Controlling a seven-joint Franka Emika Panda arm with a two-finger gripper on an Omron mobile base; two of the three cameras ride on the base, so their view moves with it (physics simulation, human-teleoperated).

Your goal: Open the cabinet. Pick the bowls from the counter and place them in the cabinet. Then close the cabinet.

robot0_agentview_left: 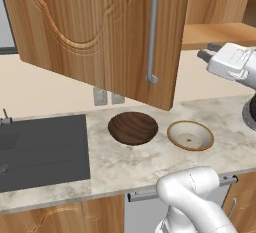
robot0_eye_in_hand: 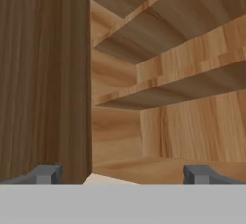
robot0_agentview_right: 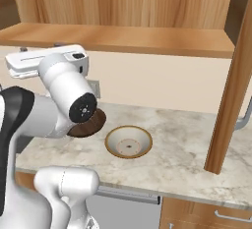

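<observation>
In the left base view, the cabinet (robot0_agentview_left: 100,32) stands with its left door swung out over the desk (robot0_agentview_left: 150,164), the long grey handle (robot0_agentview_left: 154,27) on the door's free edge. That door is only partly open, so the first step, the opening, isn't done yet. Both bowls sit on the desk below that door: the dark wooden bowl (robot0_agentview_left: 133,127) just right of the sink (robot0_agentview_left: 42,152), and the tan bowl (robot0_agentview_left: 190,135) just beside the wooden one, on its right, apart from it. Neither has been moved into the cabinet, so the picking, the placing and the closing are all left. The arm's white hand is raised well above the tan bowl, level with the cabinet's lowest shelf.

In the right base view, the cabinet's lowest shelf (robot0_agentview_right: 123,39) runs bare above the desk, and the right door (robot0_agentview_right: 231,90) also stands open, edge-on. The tan bowl (robot0_agentview_right: 129,141) lies in full sight; the wooden bowl (robot0_agentview_right: 88,124) is partly hidden behind the arm.

In the hand view, the gripper (robot0_eye_in_hand: 123,174) looks straight into the cabinet, with the open door at the left and shelves (robot0_eye_in_hand: 168,74) at the right carrying nothing. Its two fingertips (robot0_eye_in_hand: 45,174) stand wide apart with nothing between them, so the gripper is open and empty. The robot seems to be still opening the cabinet, moving its hand behind the left door to push it wider.
</observation>
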